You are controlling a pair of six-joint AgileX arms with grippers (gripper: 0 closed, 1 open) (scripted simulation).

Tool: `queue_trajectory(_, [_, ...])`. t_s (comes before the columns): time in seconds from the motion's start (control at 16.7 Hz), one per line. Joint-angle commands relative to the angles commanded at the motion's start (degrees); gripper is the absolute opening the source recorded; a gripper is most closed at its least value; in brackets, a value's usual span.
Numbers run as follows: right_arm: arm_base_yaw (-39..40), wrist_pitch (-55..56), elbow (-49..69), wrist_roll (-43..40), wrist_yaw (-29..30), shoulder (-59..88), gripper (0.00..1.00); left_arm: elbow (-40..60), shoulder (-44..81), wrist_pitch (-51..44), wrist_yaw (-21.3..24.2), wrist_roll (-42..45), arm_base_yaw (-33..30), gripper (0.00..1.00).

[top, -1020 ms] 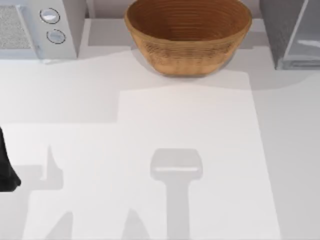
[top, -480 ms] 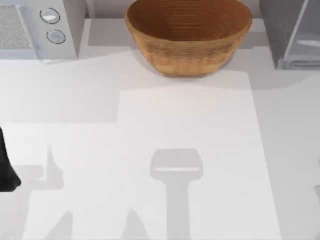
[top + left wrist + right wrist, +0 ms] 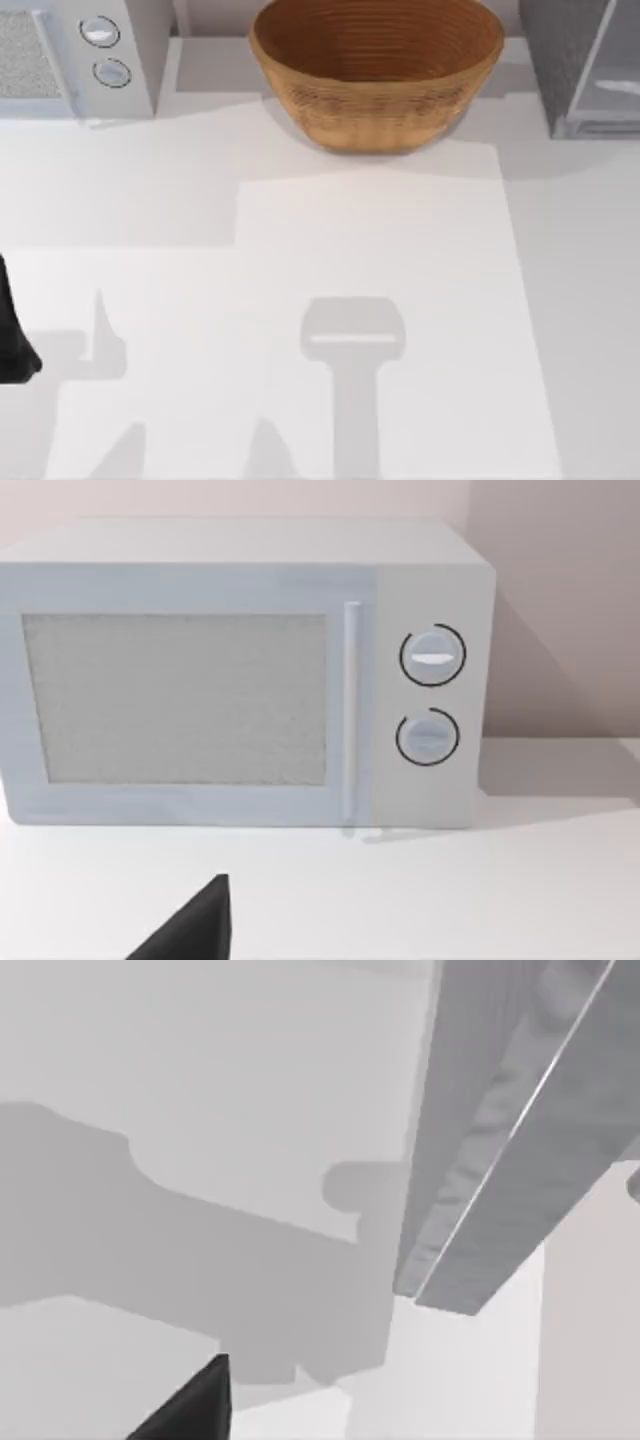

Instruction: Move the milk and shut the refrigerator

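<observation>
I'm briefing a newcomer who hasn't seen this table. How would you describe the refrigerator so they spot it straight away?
Start at the large woven brown basket at the middle of the table's far edge. Look to its right, to the far right corner: the tall dark-grey speckled refrigerator stands there, with a pale grey-white framed door panel. The light-grey appliance with two round knobs, in the far left corner, has a mesh window instead.

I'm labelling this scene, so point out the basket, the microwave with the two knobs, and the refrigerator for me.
basket [image 3: 376, 112]: top view, on its woven outer wall facing the camera.
microwave [image 3: 175, 698]: left wrist view, on the mesh window of its door.
refrigerator [image 3: 560, 55]: top view, on its dark speckled side.
</observation>
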Motion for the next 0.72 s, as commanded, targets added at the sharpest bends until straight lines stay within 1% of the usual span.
queue_trajectory(0.18, [-9.9, -0.9, 2.9, -9.3, -3.9, 11.6, 1.00, 0.0, 0.0, 0.0, 0.0, 0.0, 0.0, 1.00])
queue_trajectory(0.3, [-13.7, -1.5, 4.2, -12.7, -5.5, 16.3, 1.00, 0.0, 0.0, 0.0, 0.0, 0.0, 0.0, 1.00])
queue_trajectory(0.42, [-15.3, -1.9, 5.0, -14.1, -6.3, 18.7, 1.00, 0.0, 0.0, 0.0, 0.0, 0.0, 0.0, 1.00])
queue_trajectory(0.72, [-15.3, -1.9, 4.9, -14.1, -6.3, 18.9, 1.00, 0.0, 0.0, 0.0, 0.0, 0.0, 0.0, 1.00])
